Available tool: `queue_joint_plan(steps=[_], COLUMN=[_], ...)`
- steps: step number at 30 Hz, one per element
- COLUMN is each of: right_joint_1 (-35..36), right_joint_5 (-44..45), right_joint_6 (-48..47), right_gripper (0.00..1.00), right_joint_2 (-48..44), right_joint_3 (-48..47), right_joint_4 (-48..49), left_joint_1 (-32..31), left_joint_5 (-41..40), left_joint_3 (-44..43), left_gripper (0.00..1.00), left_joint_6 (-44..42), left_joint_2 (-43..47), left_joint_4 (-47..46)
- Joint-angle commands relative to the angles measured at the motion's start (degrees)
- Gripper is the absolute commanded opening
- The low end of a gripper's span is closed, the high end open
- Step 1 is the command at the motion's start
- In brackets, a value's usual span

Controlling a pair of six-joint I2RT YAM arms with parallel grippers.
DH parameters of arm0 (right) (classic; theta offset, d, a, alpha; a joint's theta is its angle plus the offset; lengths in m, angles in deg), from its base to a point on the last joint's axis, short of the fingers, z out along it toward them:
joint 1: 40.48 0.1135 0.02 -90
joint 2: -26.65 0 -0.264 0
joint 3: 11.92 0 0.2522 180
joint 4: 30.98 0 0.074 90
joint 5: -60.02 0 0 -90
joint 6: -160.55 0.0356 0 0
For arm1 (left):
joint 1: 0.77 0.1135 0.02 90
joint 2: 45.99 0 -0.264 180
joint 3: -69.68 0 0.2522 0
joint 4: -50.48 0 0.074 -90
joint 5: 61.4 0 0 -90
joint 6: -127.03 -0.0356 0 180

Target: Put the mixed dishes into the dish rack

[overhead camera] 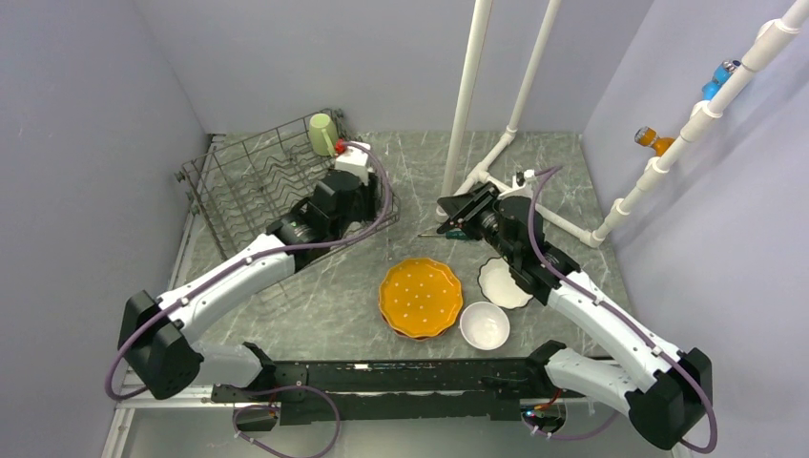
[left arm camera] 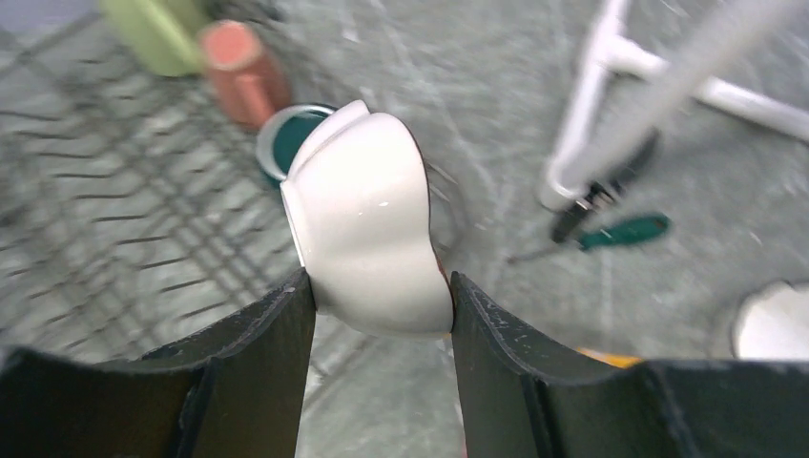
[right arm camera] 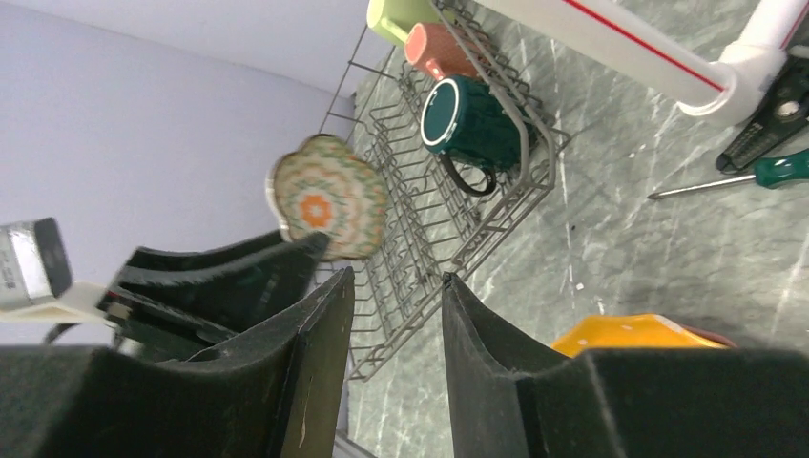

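**Step in hand: patterned bowl going into the dish rack**
The left hand (left arm camera: pixel 380 279) hovers over the dish rack (overhead camera: pixel 248 181), clamping the patterned bowl (left arm camera: pixel 367 229) across its white outer wall. The next move likely calls for lowering the bowl between the tines, then releasing. The orange plates (overhead camera: pixel 420 298) wait on the desk (overhead camera: pixel 334 305). The right hand (right arm camera: pixel 397 277) is raised, part-open and empty.

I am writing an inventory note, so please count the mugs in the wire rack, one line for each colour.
Pale green ceramic mug: 1
Small pink ceramic mug: 1
Dark teal ceramic mug: 1
Total: 3, all inside the dark grey wire dish rack.
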Motion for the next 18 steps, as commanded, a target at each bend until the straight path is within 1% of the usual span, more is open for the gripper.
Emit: queue_joint_plan(steps=[1, 3, 6, 9, 13, 16, 18], right_joint_1=[0.0, 0.1, -0.1, -0.1, -0.1, -0.1, -0.1], right_joint_5=[3.1, 4.0, 5.4, 6.2, 6.7, 7.0, 7.1], right_joint_6=[-4.7, -6.1, -8.0, -10.3, -13.0, -14.3, -14.6], right_gripper=[0.41, 0.41, 0.41, 0.42, 0.42, 0.42, 0.42], right_joint_2=[-3.2, -4.3, -5.8, -7.2, -8.1, -8.7, -8.7], right_joint_3=[-2.0, -1.7, -1.2, -1.5, -2.9, -3.6, -4.1], right_joint_4=[-2.2, -2.9, -4.0, -5.2, -7.8, -9.5, -10.7], left_joint_1=[2.3, 3.7, 6.8, 12.2, 22.4, 27.8, 30.7], left_joint_5=[-16.8, -21.0, -23.1, -21.9, -19.3, -20.6, -18.0], left_joint_3=[-1.0, -1.0, -1.4, -2.6, -5.2, -8.0, -8.3], left_gripper=[0.00, 0.00, 0.00, 0.00, 0.00, 0.00, 0.00], left_joint_6=[-4.0, -8.1, -13.2, -15.0, -19.2, -21.5, -22.4], left_joint_2=[5.5, 5.5, 4.4, 2.1, -2.7, -6.9, -8.3], left_joint_4=[-3.8, -5.1, -7.1, -7.1, -6.4, -5.0, -4.9])
